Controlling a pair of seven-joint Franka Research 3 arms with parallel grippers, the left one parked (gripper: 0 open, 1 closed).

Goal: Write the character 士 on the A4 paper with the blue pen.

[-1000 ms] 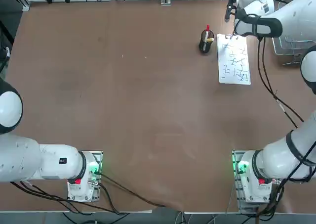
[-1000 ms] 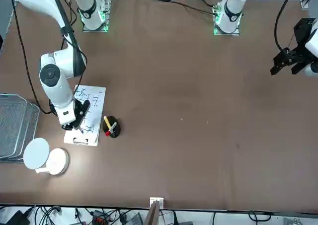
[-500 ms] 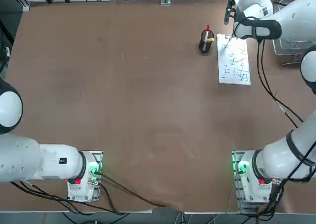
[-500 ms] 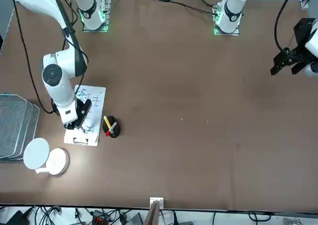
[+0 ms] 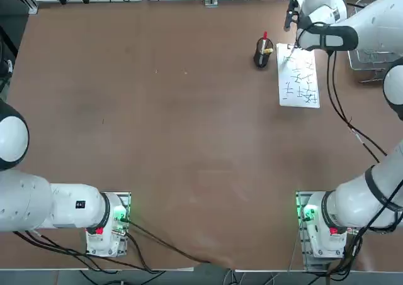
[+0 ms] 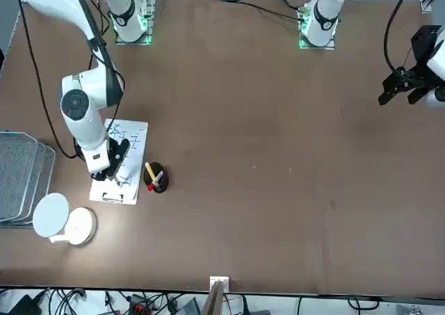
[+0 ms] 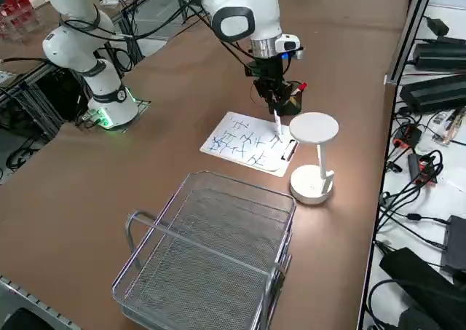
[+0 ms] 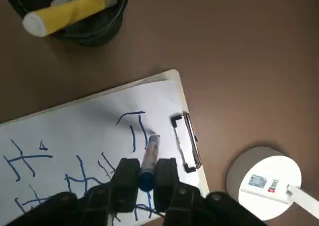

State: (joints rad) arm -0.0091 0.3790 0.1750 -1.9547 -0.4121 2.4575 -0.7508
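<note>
The A4 paper (image 5: 298,77) lies at the table's far right, covered in blue handwritten characters, with a clip (image 8: 182,142) at its far short edge. My right gripper (image 8: 146,175) is shut on the blue pen (image 8: 148,157), which it holds nearly upright over the sheet's clip end. The pen's tip sits at the paper beside a few fresh blue strokes, just short of the clip. The side view shows the gripper (image 7: 273,101) above the pen (image 7: 277,122) and the paper (image 7: 246,142). The front view has the gripper (image 6: 115,163) over the sheet (image 6: 132,138).
A black pen holder (image 5: 263,53) with a yellow marker (image 8: 70,11) and a red-topped pen stands just left of the paper. A white desk lamp (image 7: 313,155) stands beyond the clip end. A wire basket (image 7: 211,253) sits to the right of the sheet.
The right gripper and the pen have shifted a little toward the pen holder's side of the sheet. The paper and the holder have stayed where they were.
</note>
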